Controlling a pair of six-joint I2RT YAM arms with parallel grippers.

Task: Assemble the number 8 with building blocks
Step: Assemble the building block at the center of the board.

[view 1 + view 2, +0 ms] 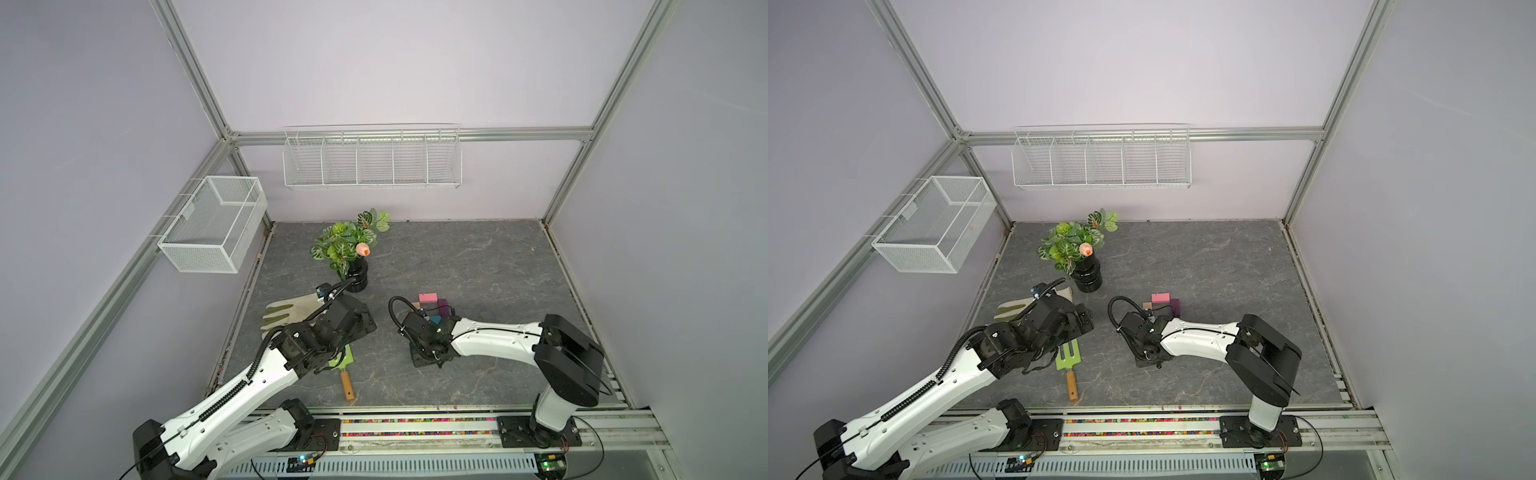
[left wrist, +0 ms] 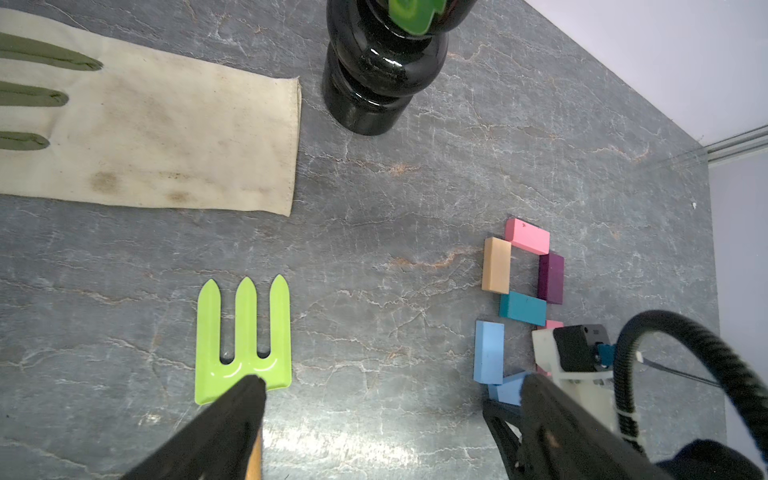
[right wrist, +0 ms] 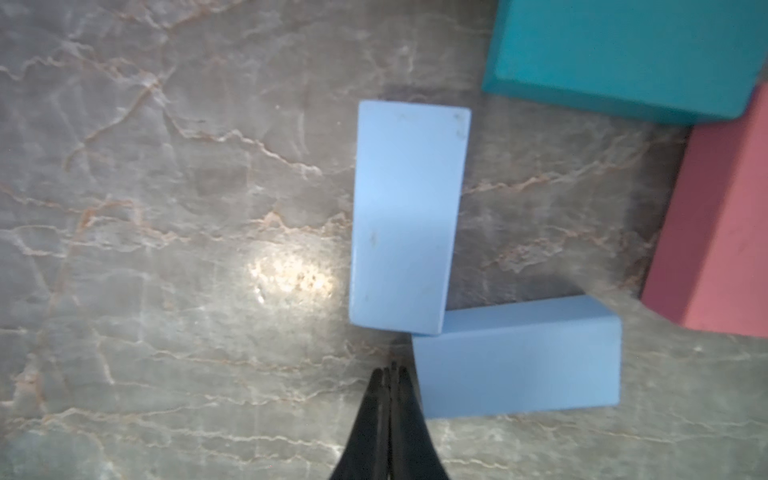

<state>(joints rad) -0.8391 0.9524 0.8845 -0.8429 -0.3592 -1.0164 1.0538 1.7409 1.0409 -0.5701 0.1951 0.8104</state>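
The building blocks lie flat in an 8-like figure in the left wrist view: a pink block (image 2: pixel 528 236), a tan block (image 2: pixel 496 264), a dark purple block (image 2: pixel 551 278), a teal block (image 2: pixel 523 308) and two light blue blocks (image 2: pixel 489 351) (image 2: pixel 508 390). A second pink block (image 2: pixel 552 325) is mostly hidden by the right wrist. My right gripper (image 3: pixel 390 370) is shut and holds nothing. Its tips sit at the end of the tilted light blue block (image 3: pixel 515 357), just past the other one (image 3: pixel 409 216). My left gripper (image 2: pixel 390 395) is open over bare table.
A green garden fork (image 2: pixel 243 340) lies under the left gripper's finger. A cream glove (image 2: pixel 145 133) and a black vase (image 2: pixel 382 70) with a plant (image 1: pixel 349 243) stand behind. White wire baskets (image 1: pixel 214 224) (image 1: pixel 372 160) hang on the walls.
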